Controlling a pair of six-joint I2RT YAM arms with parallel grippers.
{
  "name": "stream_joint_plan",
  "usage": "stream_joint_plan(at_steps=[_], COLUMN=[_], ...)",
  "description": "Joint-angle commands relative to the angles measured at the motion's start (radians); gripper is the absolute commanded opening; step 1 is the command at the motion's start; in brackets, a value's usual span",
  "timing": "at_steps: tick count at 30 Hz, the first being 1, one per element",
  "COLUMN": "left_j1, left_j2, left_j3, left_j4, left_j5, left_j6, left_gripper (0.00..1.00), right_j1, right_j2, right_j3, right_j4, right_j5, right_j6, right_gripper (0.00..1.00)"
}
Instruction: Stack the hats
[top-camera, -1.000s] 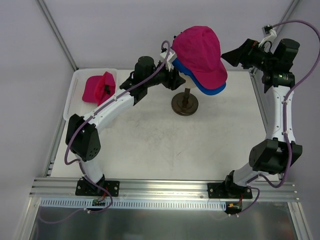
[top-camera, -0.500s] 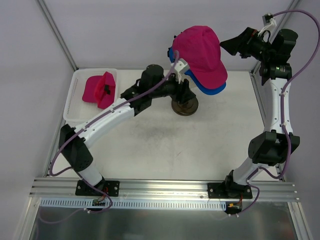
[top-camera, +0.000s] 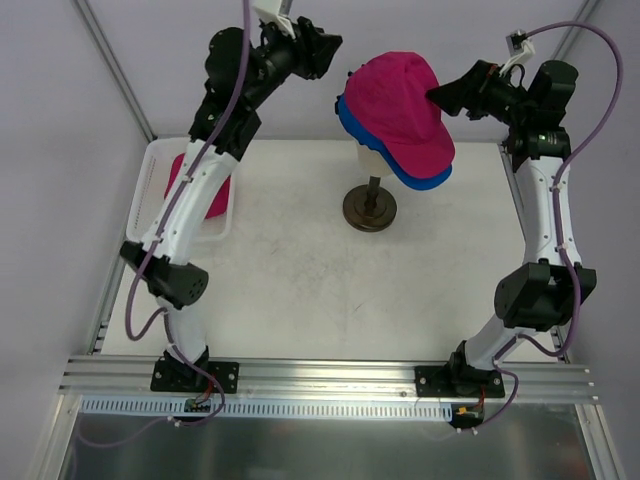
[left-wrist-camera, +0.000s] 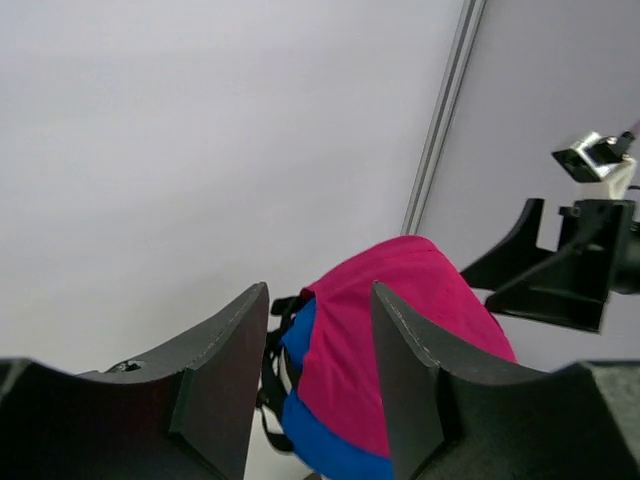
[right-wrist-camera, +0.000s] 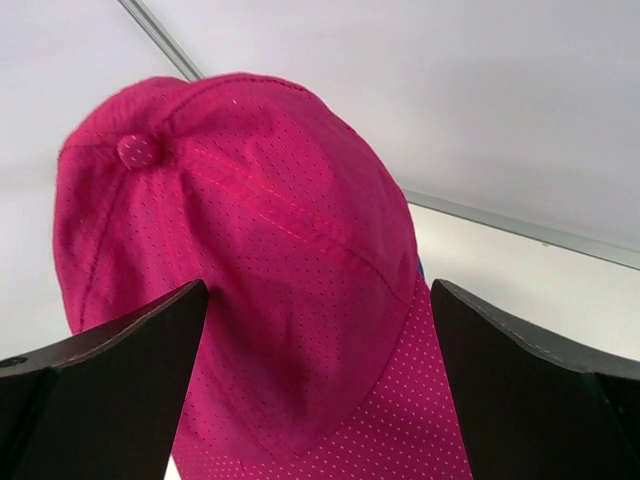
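Top view: the left tool (top-camera: 318, 50) has risen from beside the stand (top-camera: 370, 208) to behind the pink hat (top-camera: 395, 100), which sits on the blue hat (top-camera: 418, 178) on the head (top-camera: 368, 158); the right tool (top-camera: 447, 97) has edged up to its right side. The second pink hat (top-camera: 217, 197) lies in the basket (top-camera: 148, 195). Left wrist: tool spread, short of the stacked hats. Right wrist: tool spread, pink hat framed between the fingers

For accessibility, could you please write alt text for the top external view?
A magenta cap sits over a blue cap on a mannequin head, with the open left gripper and open right gripper flanking it. A second magenta cap lies in the white basket at far left.
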Motion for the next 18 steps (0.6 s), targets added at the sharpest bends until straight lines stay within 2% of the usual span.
stream_joint_plan(at_steps=[1,4,9,14,18], left_j1=[-0.002,-0.002,-0.002,-0.004,-0.004], left_j2=[0.172,0.247,0.306,0.301,0.278], left_j3=[0.141,0.218,0.223,0.174,0.105], left_j4=[-0.045,-0.040,-0.027,-0.027,-0.027], left_j5=[0.052,0.046,0.049,0.072,0.086], left_j6=[-0.018,-0.009,0.002,0.008,0.025], left_gripper=[0.45,0.45,0.44,0.44,0.37], right_j1=[0.005,0.007,0.019,0.025,0.034], right_j2=[-0.060,-0.090,-0.113,-0.110,-0.101], right_j3=[-0.015,-0.063,-0.101,-0.098,-0.104], right_j4=[0.038,0.057,0.084,0.082,0.080], right_j5=[-0.018,-0.032,-0.064,-0.086,-0.090], right_j6=[-0.032,-0.065,-0.099,-0.104,-0.107], right_gripper=[1.00,0.99,0.99,0.99,1.00])
